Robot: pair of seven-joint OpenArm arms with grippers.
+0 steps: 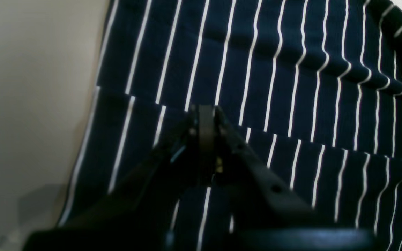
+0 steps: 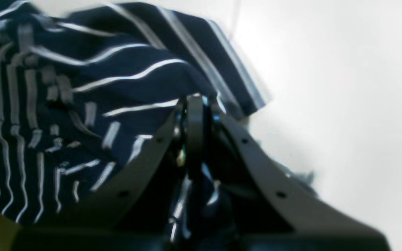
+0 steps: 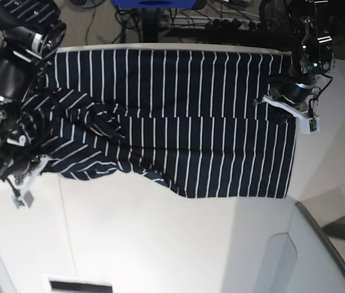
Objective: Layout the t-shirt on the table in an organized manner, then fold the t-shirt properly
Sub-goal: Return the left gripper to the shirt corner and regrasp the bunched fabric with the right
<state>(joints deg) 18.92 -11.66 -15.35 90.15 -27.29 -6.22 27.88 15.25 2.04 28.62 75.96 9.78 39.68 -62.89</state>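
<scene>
— Where's the shirt (image 3: pixel 178 122)?
— Spread across the far half of the white table (image 3: pixel 160 244), navy with thin white stripes.
— Flat?
— Only on the base view's right; its left end is bunched and wrinkled.

Hidden, cropped and blurred parts

In the base view the t-shirt (image 3: pixel 178 128) runs under the right arm (image 3: pixel 13 79), so its sleeve and collar end is hidden; the right tool (image 3: pixel 14 174) is too small there to read. The right wrist view is smeared, the stripes streaked, and cloth bunches behind the tool's fingers (image 2: pixel 194 115). The left wrist view cuts the shirt off at three edges, and the left tool (image 1: pixel 205 120) is soft and dark.
</scene>
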